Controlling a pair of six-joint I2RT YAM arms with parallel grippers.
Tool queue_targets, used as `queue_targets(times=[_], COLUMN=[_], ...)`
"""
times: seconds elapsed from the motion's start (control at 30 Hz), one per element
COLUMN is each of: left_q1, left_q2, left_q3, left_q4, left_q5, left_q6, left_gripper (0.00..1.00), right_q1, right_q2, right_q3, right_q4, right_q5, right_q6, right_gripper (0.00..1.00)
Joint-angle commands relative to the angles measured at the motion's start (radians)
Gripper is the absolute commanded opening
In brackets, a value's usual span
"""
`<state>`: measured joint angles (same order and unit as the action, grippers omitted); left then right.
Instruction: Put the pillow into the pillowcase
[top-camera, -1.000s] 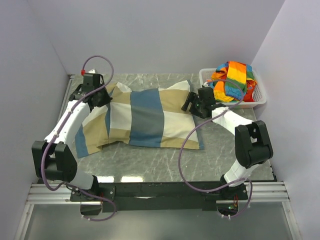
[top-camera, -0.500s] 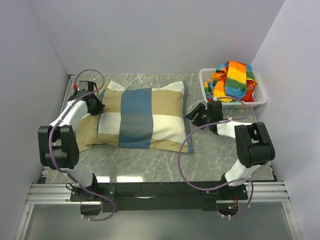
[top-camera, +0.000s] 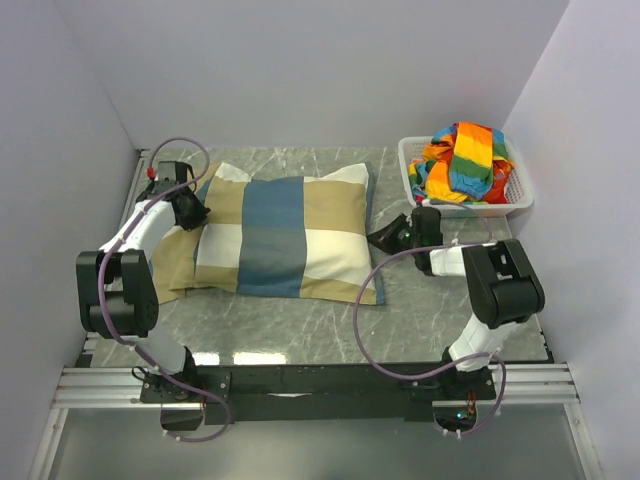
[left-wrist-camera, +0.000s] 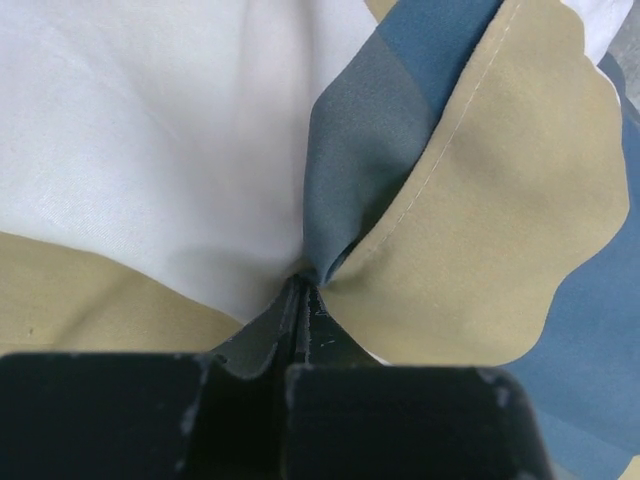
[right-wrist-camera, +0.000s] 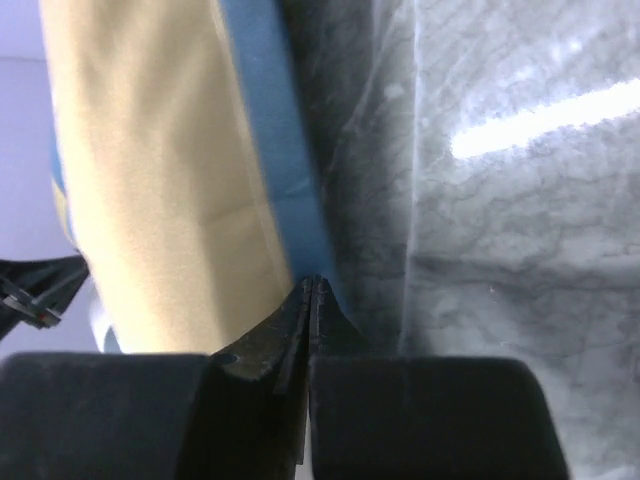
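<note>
Wide shot from above: the grey marble table (top-camera: 440, 310) fills the floor of the booth. Biggest thing on it is the pillowcase (top-camera: 285, 235), blocks of blue, tan and off-white, lying flat a little toward 9 o'clock of the table's centre. It looks plump and squared-off through the middle, with the pillow covered inside it. A loose tan flap trails off the case's 8 o'clock corner onto the marble.

At 2 o'clock on the table sits the white slatted basket (top-camera: 518, 203), heaped with a rainbow-striped cloth (top-camera: 465, 155), well apart from the case.

Now the arms. The left one reaches up the 9 o'clock side and its left gripper (top-camera: 195, 213) is at the case's 9 o'clock end. The wrist view shows the fingers pressed together with a pleat of blue and tan cloth bunched between them, so that's a firm pinch on the pillowcase.

The right gripper (top-camera: 383, 237) lies low at the case's 3 o'clock edge, fingers closed tight. Their tips meet right at the blue hem, though whether any cloth is caught between them is hard to tell from this angle.
</note>
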<state>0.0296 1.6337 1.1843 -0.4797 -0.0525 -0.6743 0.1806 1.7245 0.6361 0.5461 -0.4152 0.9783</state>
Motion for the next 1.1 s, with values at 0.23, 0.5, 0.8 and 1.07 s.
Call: queue_targets(times=[0.23, 0.5, 0.8, 1.07], left_q1=[0.092, 0.089, 0.089, 0.089], left_q2=[0.015, 0.026, 0.025, 0.029], left_q3=[0.167, 0.158, 0.104, 0.110], left_q4=[0.032, 0.044, 0.075, 0.067], left_q5=[0.005, 0.043, 0.075, 0.072], left_q6=[-0.039, -0.022, -0.018, -0.014], left_gripper=[0.01, 0.01, 0.01, 0.01], right_q1=[0.054, 0.036, 0.036, 0.036], right_q2=[-0.494, -0.407, -0.191, 0.016], right_q3=[0.603, 0.147, -0.041, -0.042], right_q4=[-0.802, -0.331, 0.092, 0.288], right_q5=[0.357, 0.024, -0.063, -0.119], right_q6=[-0.381, -0.253, -0.150, -0.024], right_gripper=[0.00, 0.28, 0.48, 0.47])
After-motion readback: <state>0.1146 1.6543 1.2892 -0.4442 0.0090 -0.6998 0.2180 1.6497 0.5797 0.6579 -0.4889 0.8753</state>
